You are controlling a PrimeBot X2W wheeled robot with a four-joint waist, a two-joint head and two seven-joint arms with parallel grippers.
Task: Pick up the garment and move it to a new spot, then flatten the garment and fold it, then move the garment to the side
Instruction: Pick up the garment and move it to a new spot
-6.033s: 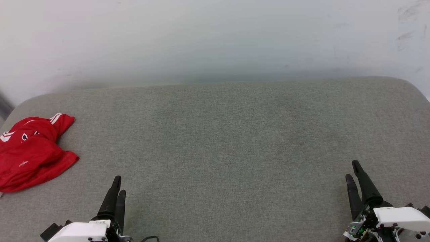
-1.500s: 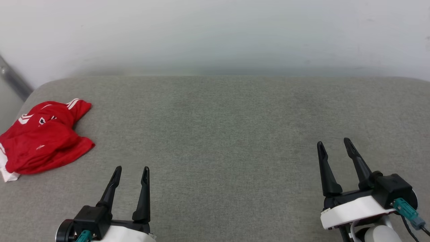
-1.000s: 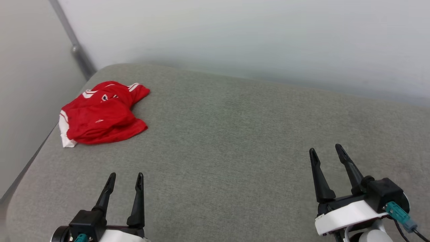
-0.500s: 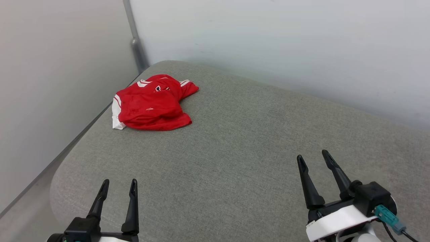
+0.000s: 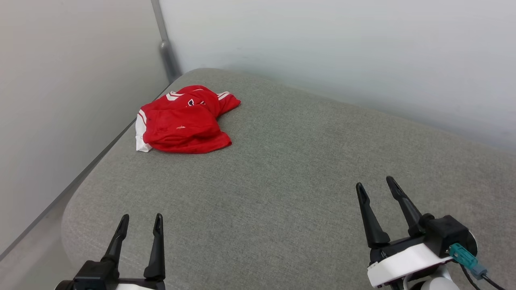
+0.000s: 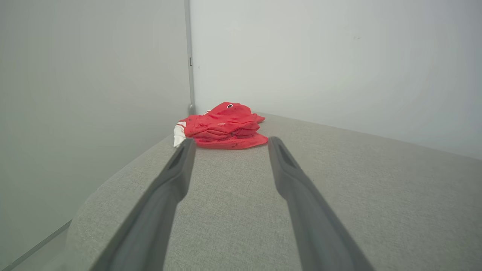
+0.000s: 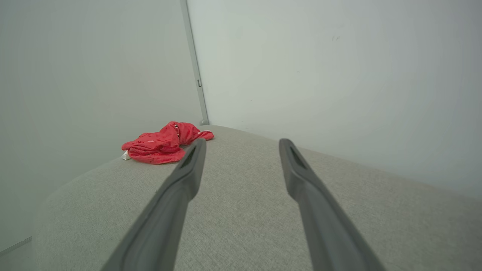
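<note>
The garment [image 5: 185,121] is a crumpled red shirt with white trim, lying in a heap near the far left corner of the grey cushioned surface [image 5: 282,169]. In the left wrist view the garment [image 6: 222,126] lies straight ahead, well beyond the fingertips. The right wrist view has the garment [image 7: 162,143] ahead and to the left. My left gripper [image 5: 140,220] hovers open and empty at the near left edge. At the near right my right gripper [image 5: 375,183] is open and empty too.
Pale walls [image 5: 60,80] meet in a corner with a grey vertical strip [image 5: 163,40] just behind the garment. The cushion's rounded left edge [image 5: 76,189] drops off beside my left gripper. Bare cushion stretches between the grippers and the garment.
The head camera has swung left, bringing the garment from the view's left edge toward the upper middle. Both grippers stay open low in the view.
</note>
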